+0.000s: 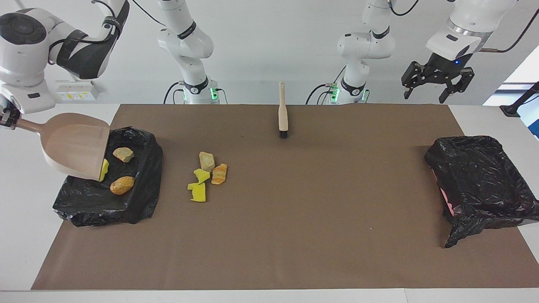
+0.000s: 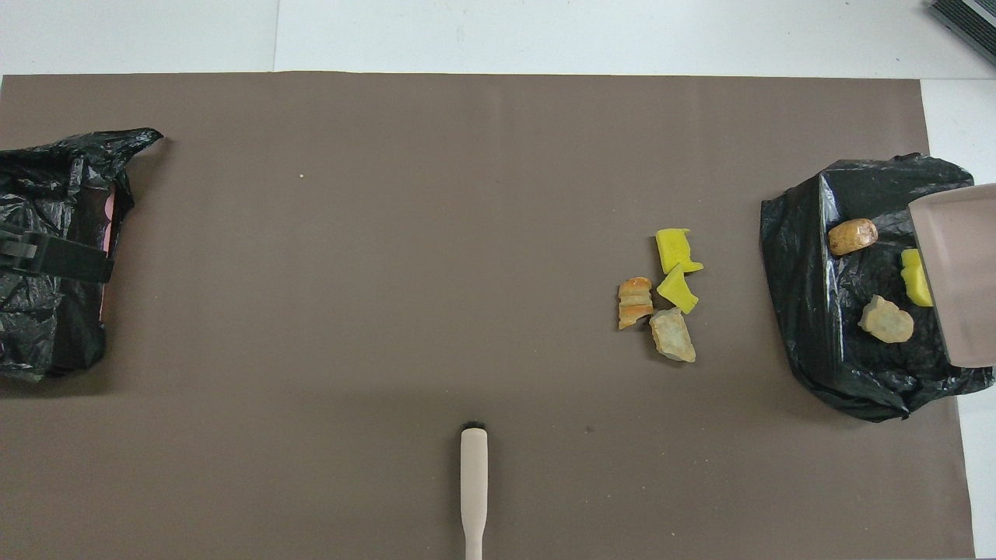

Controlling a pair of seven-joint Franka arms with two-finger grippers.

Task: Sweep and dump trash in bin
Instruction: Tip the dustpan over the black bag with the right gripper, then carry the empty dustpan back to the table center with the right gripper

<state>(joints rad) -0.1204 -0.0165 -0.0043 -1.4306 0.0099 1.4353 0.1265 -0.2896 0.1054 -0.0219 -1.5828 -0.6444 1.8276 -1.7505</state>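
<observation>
Table (image 1: 269, 296) surface is white and carries a large brown mat (image 1: 294, 219) that covers most of it. Two bins lined with black bags sit on the mat: one bin (image 1: 139, 189) at the right arm's end, a second bin (image 1: 480, 181) at the left arm's end.

Right arm holds a beige dustpan (image 1: 76, 145) raised and tilted, mouth down, over the first bin. Right claw (image 1: 7, 120) is clamped on the dustpan handle at the frame edge. Left claw (image 1: 438, 82) hangs in the air over the table edge by the second bin, fingers spread wide, holding nothing.

Brush (image 1: 283, 111) lies flat on the mat at mid-table, close to the robots, bristles pointing away from them.

Trash is split into two groups. Three scraps lie inside the first bin: a tan lump (image 1: 124, 154), an orange lump (image 1: 122, 184) and a yellow wedge (image 1: 103, 169) partly hidden by the dustpan lip. Four scraps (image 1: 206, 176) sit clustered on the mat just beside that bin, toward mid-table: two yellow wedges, one tan lump, one orange ridged lump.
</observation>
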